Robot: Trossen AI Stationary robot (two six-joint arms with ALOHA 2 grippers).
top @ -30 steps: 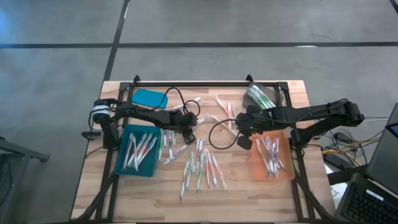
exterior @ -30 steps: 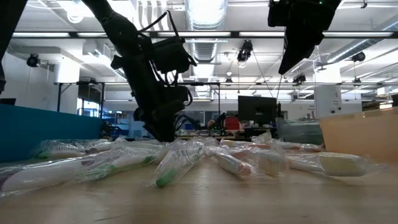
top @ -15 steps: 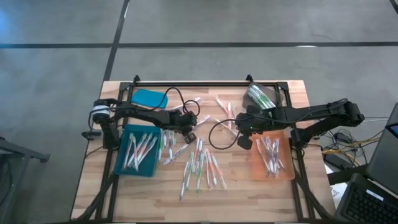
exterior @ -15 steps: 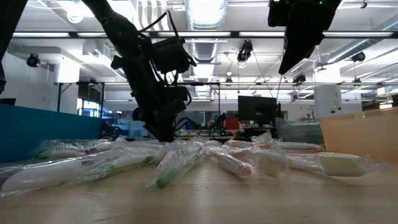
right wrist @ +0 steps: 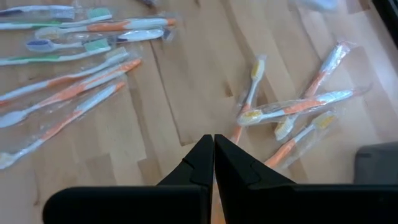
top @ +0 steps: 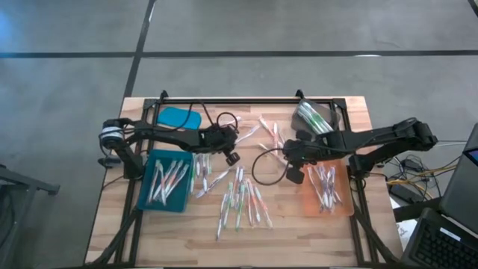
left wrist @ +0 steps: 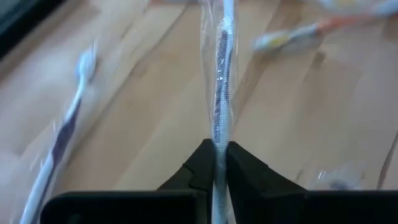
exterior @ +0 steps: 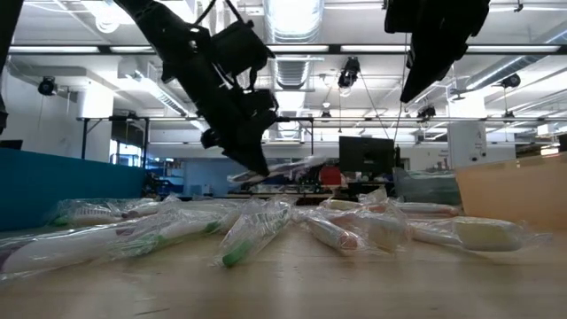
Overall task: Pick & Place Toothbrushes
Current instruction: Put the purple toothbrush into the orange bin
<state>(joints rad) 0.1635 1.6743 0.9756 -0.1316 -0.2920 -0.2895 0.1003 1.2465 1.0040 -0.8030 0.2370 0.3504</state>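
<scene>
Several wrapped toothbrushes [top: 243,198] lie loose on the wooden table, with more in the teal tray [top: 143,196] and the orange tray [top: 347,202]. My left gripper [top: 230,151] hangs above the table's middle, shut on one clear-wrapped toothbrush [left wrist: 222,68] with a purple-blue handle. In the low view that toothbrush [exterior: 285,167] is well above the pile [exterior: 257,226]. My right gripper [top: 293,173] is shut and holds nothing, raised beside the orange tray's left edge; its wrist view shows its tips [right wrist: 214,146] over orange-handled toothbrushes [right wrist: 292,106]. My left gripper pinches the wrapped toothbrush between its two fingertips [left wrist: 204,155], on the handle part [left wrist: 219,134] near one end. The fingers come from above, slanting down, and lie roughly in line with the stick. The toothbrush is lifted clear and juts out past the tips [exterior: 259,168], about level.
A teal lid-like object [top: 179,117] and a bag of toothbrushes [top: 314,116] sit near the far edge. Black cables [top: 263,161] loop over the table's middle. Bare wood lies along the near edge.
My left gripper has risen from the pile and moved a little toward the far edge, carrying one wrapped toothbrush off the table; the toothbrush now hangs clear above the others.
</scene>
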